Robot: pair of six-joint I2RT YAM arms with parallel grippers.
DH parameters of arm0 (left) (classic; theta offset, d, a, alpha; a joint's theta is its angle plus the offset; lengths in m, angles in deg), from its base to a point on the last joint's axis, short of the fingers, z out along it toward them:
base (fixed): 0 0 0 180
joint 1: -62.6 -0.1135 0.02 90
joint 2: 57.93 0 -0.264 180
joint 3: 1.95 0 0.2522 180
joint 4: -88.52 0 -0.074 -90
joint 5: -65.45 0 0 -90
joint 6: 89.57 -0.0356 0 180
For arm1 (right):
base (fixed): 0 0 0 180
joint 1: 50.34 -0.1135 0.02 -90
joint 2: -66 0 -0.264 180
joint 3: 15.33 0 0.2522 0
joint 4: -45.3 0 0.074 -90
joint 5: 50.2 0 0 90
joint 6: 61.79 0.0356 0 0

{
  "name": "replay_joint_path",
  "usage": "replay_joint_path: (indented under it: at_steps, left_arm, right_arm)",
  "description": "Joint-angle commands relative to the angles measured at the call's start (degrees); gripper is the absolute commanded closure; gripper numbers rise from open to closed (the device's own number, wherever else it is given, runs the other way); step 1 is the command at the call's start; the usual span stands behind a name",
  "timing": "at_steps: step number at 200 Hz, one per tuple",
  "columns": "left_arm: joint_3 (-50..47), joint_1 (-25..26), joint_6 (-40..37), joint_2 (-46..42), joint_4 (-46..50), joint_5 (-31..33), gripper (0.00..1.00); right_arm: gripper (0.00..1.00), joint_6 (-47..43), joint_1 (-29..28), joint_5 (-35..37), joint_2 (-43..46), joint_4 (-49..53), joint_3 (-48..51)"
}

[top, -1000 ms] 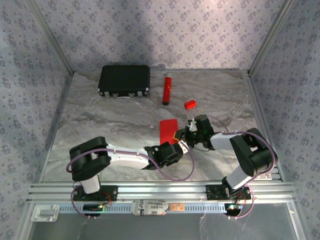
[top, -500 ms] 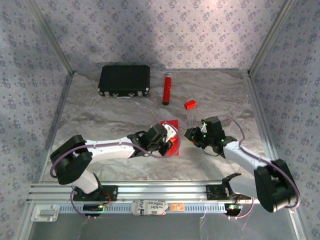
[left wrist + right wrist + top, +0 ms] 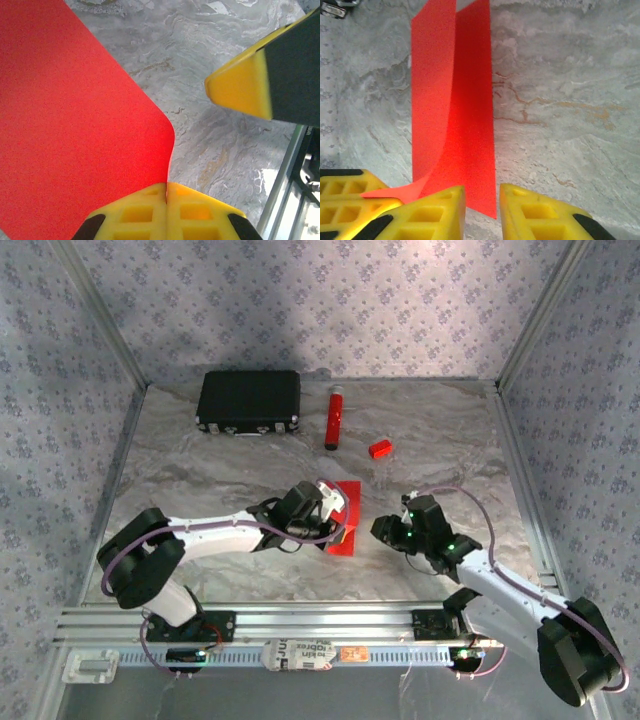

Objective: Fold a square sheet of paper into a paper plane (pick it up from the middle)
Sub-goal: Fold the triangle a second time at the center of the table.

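Pinching an edge of the thin bright red square sheet of paper (image 3: 347, 498) mid-table, my left gripper (image 3: 166, 187) is clamping shut, one flap curling up. My right gripper (image 3: 482, 200), fingers slightly parted and empty, is sitting just beside it, having backed off since a second ago; the grey marbled tabletop (image 3: 570, 100) is lying bare to its right.

The booth I work in: a grey marbled tabletop (image 3: 200, 490) boxed in by patterned wallpaper.

Behind the tabletop stands a back wall (image 3: 400, 300) of pale lilac paper with small repeating floral motifs. Matching side walls rise from its left (image 3: 50, 440) and right (image 3: 590, 440) edges. Bare aluminium posts (image 3: 100, 315) slant up from its two far corners. A slotted aluminium rail (image 3: 320, 621) runs along its near edge, with a plain grey sheet (image 3: 330, 695) below that. Light falls softly from above, with a dimmer band down the back wall's middle.
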Motion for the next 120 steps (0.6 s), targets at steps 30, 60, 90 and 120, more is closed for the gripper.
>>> replay_joint_path:
  at_steps: [30, 60, 90, 120]
  left_arm:
    - [-0.2, -0.6, 5.4, 1.1, -3.0, 0.8, 1.0]
    - [-1.4, -0.9, 4.8, -0.5, -1.5, 3.4, 1.0]
    - [-2.3, -1.3, 4.5, -1.0, -0.9, 3.7, 1.0]
    - [-2.7, -1.4, 4.4, -0.6, -0.3, 3.7, 1.0]
  right_arm:
    - [0.82, 4.1, -3.4, -0.8, -4.6, -6.3, 1.3]
    - [0.86, 4.5, -6.8, -0.7, -10.0, -8.2, -0.7]
    - [0.9, 5.9, -9.7, -0.5, -16.5, -13.3, -2.5]
    - [0.92, 6.4, -11.5, -0.3, -21.1, -15.9, -3.8]
